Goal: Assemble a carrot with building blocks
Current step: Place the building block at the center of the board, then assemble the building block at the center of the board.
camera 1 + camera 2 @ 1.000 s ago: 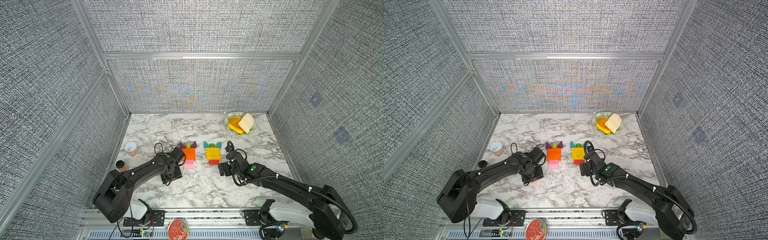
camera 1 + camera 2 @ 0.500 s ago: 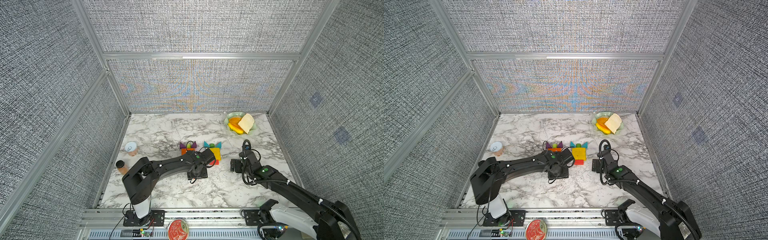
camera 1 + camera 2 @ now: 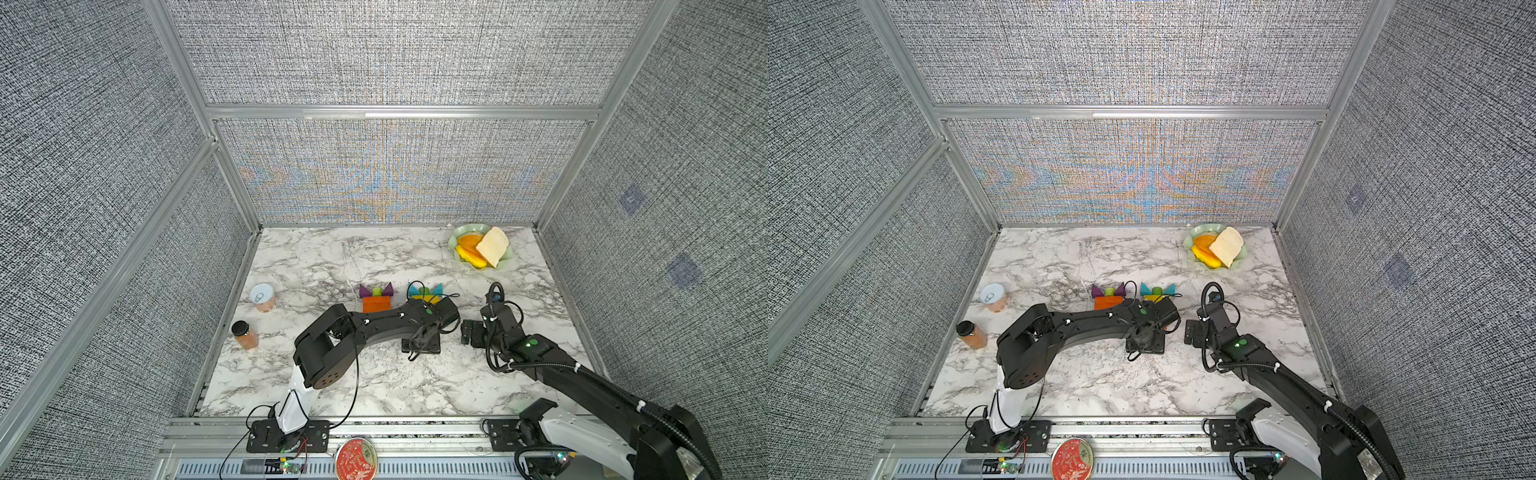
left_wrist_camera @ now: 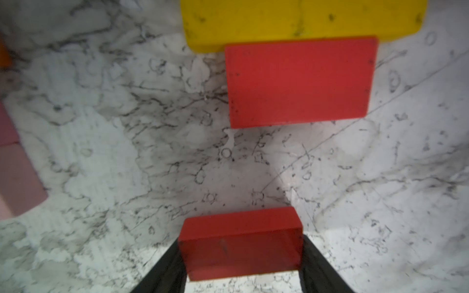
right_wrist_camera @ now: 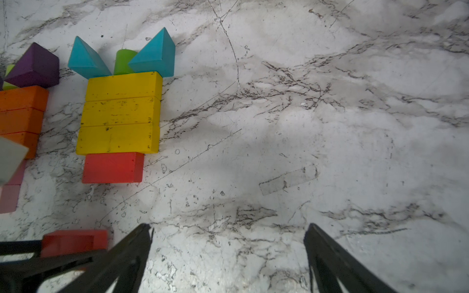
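I note my left gripper (image 4: 241, 253) clamped on a spare red block (image 4: 239, 228), poised near the laid red block (image 4: 299, 81) below the yellow bars (image 5: 119, 114), presumably to narrow the carrot's tip; my right gripper (image 5: 228, 241) stands apart, empty, clear alongside.

White counter (image 5: 330, 126) with grey-black marble veining; yellow bars (image 5: 119, 111), red bar (image 4: 241, 243), teal triangles (image 5: 154, 55), lime-green stub (image 5: 124, 61); orange bars (image 5: 20, 109), pink bars (image 5: 9, 199), purple triangle (image 5: 33, 66).

No legible text, brand or number anywhere, red round disc (image 3: 356, 458) on the rail (image 3: 415, 432) just in front of the desk (image 3: 374, 257) carries a pale pattern too small to read, red block (image 4: 241, 241) and other building blocks (image 5: 119, 111) scuffed, unlettered.
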`<state>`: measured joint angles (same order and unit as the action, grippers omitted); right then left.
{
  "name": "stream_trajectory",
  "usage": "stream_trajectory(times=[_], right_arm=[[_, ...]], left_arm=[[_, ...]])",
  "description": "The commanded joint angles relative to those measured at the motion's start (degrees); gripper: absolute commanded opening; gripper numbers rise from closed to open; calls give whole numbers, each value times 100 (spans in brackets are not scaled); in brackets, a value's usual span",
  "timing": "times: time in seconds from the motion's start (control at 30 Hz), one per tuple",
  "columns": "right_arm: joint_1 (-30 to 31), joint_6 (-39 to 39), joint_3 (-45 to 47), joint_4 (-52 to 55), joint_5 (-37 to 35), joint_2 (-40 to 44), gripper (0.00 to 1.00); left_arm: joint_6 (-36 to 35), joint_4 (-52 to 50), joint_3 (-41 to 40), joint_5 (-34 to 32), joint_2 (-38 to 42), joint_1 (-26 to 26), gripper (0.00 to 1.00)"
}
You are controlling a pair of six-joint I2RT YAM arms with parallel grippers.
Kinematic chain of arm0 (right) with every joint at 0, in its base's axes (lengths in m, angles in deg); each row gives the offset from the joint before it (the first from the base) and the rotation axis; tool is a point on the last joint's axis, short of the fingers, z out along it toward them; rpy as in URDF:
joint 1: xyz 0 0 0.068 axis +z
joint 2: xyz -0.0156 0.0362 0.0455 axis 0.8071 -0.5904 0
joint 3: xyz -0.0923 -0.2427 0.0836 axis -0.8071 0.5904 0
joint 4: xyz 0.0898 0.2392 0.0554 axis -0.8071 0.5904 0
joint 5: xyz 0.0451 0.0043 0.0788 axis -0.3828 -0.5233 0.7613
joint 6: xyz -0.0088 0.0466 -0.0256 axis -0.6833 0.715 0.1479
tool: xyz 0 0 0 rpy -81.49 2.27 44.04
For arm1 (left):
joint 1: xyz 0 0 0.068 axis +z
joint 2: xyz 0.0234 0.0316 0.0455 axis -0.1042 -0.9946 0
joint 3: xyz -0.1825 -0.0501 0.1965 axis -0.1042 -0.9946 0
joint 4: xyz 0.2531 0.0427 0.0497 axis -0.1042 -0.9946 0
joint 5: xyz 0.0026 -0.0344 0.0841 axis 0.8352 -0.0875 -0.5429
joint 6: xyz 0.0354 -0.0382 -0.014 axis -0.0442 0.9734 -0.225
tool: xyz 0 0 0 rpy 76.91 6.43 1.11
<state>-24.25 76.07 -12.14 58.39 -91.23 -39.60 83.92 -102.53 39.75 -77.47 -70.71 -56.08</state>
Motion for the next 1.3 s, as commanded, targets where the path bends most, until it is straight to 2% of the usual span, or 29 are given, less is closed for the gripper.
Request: stream_trajectory(times=[0.0, 0.07, 0.17, 0.47, 0.7, 0.83, 0.93, 1.03, 1.17, 1.27], right_arm=[[-3, -26, 3, -100, 70, 13, 97], [-3, -26, 9, -100, 97, 25, 97], [-7, -35, 5, -100, 137, 57, 98], [0, 15, -233, 314, 125, -47, 99], [-11, 138, -239, 495, 170, 119, 99], [33, 249, -323, 731, 281, 153, 99], [244, 436, -329, 747, 489, 13, 98], [688, 751, -475, 757, 568, -403, 84], [1323, 1186, -795, 619, 610, -1015, 57], [1703, 1459, -969, 443, 728, -1417, 57]], left_arm=[[-221, -118, 88, -80, -117, 1, 66], [-259, -101, 113, -90, -127, 1, 66], [-346, -96, 170, -96, -55, 1, 73], [-791, 110, -28, -227, 455, 11, 99], [-938, 424, -501, -26, 764, 20, 100], [-911, 442, -805, -305, 1370, 23, 100], [-885, 537, -1239, -852, 2121, 162, 99], [-751, 831, -1976, -1234, 2891, 417, 99], [-456, 1246, -2957, -1414, 3896, 856, 99], [-232, 1636, -3705, -1506, 4708, 1031, 99]])
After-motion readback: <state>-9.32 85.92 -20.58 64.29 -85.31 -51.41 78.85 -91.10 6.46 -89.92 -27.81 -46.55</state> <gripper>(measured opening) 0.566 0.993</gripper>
